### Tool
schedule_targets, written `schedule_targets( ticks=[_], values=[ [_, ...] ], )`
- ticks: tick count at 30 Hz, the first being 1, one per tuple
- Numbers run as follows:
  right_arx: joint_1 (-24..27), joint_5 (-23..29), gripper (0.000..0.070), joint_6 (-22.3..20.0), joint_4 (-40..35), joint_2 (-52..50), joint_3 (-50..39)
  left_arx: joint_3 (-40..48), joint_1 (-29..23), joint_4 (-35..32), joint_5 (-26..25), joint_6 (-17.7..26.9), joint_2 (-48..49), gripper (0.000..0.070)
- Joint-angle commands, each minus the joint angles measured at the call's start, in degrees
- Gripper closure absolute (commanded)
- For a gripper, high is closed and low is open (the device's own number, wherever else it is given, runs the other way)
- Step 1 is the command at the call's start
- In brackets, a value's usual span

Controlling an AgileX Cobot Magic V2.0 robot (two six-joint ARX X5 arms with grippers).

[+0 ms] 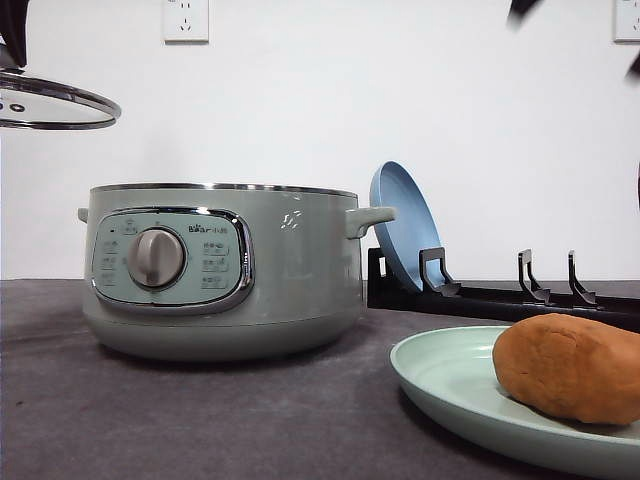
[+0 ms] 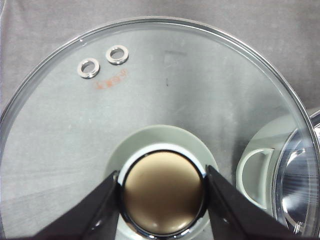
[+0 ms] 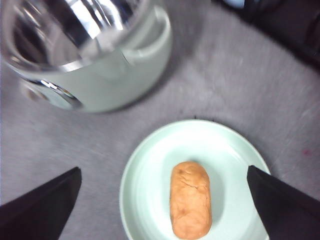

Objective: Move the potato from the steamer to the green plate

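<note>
Front view shows the potato [image 1: 572, 366] lying on the green plate [image 1: 450, 385] at the right of the dark grey worktop [image 1: 200, 420], so the transfer itself looks done. The steamer [image 1: 225, 270] stands open to the left of the plate and apart from it, with its glass lid [image 1: 55, 100] held in the air above and to its left. From the left wrist, the left gripper [image 2: 162, 192] is clamped on the lid's brass-coloured knob [image 2: 162, 192], one finger on each side, and the worktop shows through the glass. From the right wrist, the right gripper [image 3: 165, 192] hangs above the plate with its fingers wide apart and nothing between them; the potato sits lengthwise near the plate's middle, untouched. Behind the plate, a blue plate [image 1: 405, 225] leans upright in a black dish rack [image 1: 500, 290]. What seems left is to draw the right arm clear and, perhaps, set the lid back on the steamer.
</note>
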State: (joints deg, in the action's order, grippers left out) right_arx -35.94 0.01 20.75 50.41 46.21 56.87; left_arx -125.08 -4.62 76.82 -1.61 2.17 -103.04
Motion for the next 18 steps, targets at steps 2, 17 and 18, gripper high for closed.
schedule_targets(
  ticks=[2, 17, 18],
  values=[
    [-0.31, 0.05, 0.0014, -0.87, 2.70, -2.92, 3.88, -2.45, 0.32, -1.52, -0.09, -0.39, 0.92, 0.0700],
    [-0.31, 0.00, 0.0014, -0.66, 4.48, -16.68, 7.33, -2.45, 3.15, -1.50, -0.09, -0.52, 0.92, 0.0700],
    [-0.31, 0.00, 0.0014, -0.60, 4.68, -17.00, 7.33, -2.45, 3.39, -1.49, -0.09, -0.57, 0.92, 0.0700]
  ],
)
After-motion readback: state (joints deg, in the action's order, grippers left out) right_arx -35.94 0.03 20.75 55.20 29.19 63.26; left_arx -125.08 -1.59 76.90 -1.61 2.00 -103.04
